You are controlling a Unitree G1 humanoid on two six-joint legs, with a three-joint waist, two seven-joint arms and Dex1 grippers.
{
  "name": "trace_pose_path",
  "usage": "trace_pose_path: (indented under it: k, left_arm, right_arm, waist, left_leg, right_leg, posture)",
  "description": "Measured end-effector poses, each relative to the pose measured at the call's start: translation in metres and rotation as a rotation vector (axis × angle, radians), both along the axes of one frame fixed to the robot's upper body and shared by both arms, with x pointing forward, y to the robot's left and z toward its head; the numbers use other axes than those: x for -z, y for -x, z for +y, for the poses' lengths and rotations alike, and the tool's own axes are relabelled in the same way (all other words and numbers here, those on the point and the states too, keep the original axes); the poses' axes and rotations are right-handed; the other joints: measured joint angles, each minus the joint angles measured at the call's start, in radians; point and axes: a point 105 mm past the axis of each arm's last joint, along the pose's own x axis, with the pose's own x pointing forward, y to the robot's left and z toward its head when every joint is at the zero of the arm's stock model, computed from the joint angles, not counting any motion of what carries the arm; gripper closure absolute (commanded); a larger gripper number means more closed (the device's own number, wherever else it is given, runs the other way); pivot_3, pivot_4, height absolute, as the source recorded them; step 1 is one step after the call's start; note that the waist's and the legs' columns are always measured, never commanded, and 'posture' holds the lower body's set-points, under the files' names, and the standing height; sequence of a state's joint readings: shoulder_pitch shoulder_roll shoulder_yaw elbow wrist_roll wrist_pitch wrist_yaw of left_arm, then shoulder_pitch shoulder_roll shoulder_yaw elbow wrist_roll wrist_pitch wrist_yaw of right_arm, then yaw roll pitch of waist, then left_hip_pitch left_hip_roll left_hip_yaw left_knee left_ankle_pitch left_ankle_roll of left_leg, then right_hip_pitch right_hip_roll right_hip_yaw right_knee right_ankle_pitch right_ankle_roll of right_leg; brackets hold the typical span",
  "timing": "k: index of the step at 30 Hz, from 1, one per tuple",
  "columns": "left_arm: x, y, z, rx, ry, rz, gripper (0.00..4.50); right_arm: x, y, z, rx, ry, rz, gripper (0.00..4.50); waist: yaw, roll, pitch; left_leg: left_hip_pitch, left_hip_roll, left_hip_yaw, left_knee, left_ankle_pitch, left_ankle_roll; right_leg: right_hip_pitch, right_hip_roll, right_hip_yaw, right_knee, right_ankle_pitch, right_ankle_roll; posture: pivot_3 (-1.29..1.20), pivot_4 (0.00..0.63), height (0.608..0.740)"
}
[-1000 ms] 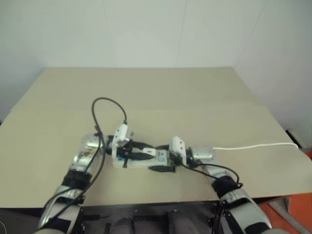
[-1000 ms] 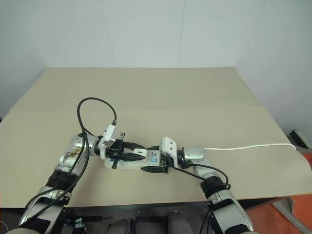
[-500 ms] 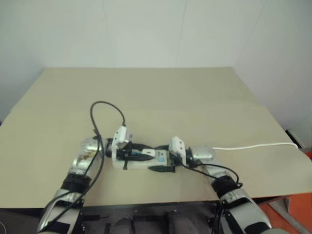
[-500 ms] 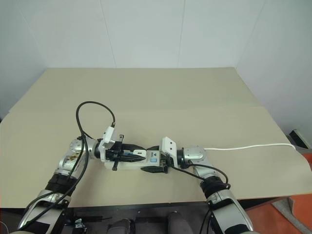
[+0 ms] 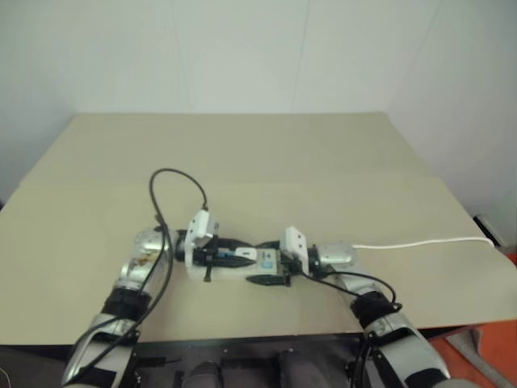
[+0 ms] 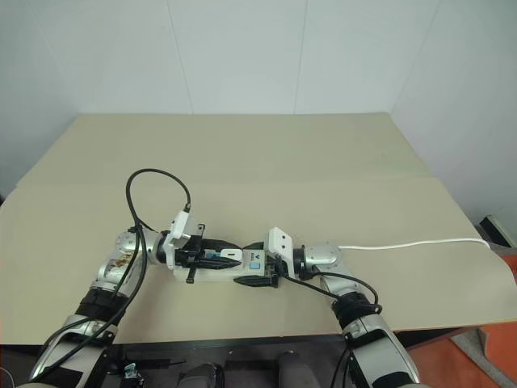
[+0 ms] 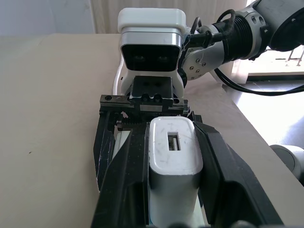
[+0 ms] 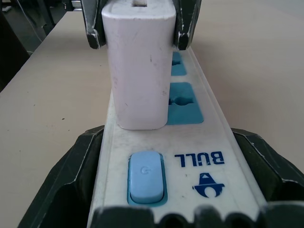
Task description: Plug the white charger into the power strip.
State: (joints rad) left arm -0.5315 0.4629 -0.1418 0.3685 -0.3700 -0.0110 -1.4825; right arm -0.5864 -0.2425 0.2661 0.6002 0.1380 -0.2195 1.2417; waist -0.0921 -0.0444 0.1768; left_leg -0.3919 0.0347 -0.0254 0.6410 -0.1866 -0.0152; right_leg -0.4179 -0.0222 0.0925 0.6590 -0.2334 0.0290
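The white charger (image 7: 172,164) is clamped between the black fingers (image 7: 127,180) of my left gripper (image 7: 171,127), which is shut on it. It stands upright on the power strip (image 8: 209,142), with its base against the strip's top face. It covers part of the blue socket (image 8: 186,103) nearest the blue switch (image 8: 146,176). Whether its prongs are in the socket is hidden. My right gripper (image 8: 168,137) is part open around the strip's switch end, one black finger (image 8: 78,171) on each side. Both grippers meet near the table's front edge, left gripper (image 6: 216,257) facing right gripper (image 6: 257,273).
The strip's thin white cord (image 6: 404,244) runs right across the beige table (image 6: 266,162) to its edge. A black cable loop (image 6: 153,190) arches above my left forearm. White walls stand behind the table, and the floor drops away at the right.
My left forearm and its cable loop have shifted slightly. The left gripper has pressed the charger down a little; the right gripper and the strip stay where they were.
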Motion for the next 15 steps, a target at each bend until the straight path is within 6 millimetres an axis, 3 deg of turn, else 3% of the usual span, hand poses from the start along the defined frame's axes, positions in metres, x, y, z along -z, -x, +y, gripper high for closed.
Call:
trace_pose_path:
  k: [14,15]
  left_arm:
    - [0.003,0.002,-0.0001,-0.006,-0.019,0.01,3.49]
    - [0.0028,0.0021,-0.0001,-0.006,-0.023,0.01,3.14]
  right_arm:
    - [0.0008,-0.0007,0.0001,0.001,0.003,0.005,1.03]
    - [0.0008,-0.0007,0.0002,0.001,0.003,0.005,1.03]
  waist:
    - [-0.002,0.002,-0.003]
    - [-0.002,0.002,-0.003]
  left_leg:
    - [0.003,0.0,0.0,-0.002,0.0,0.0]
    - [0.003,0.0,0.0,-0.002,0.0,0.0]
  right_leg:
    - [0.002,0.0,0.001,-0.002,0.0,0.0]
    - [0.002,0.0,0.001,-0.002,0.0,0.0]
  posture:
    - [0.0,0.15,0.74]
    - [0.0,0.15,0.74]
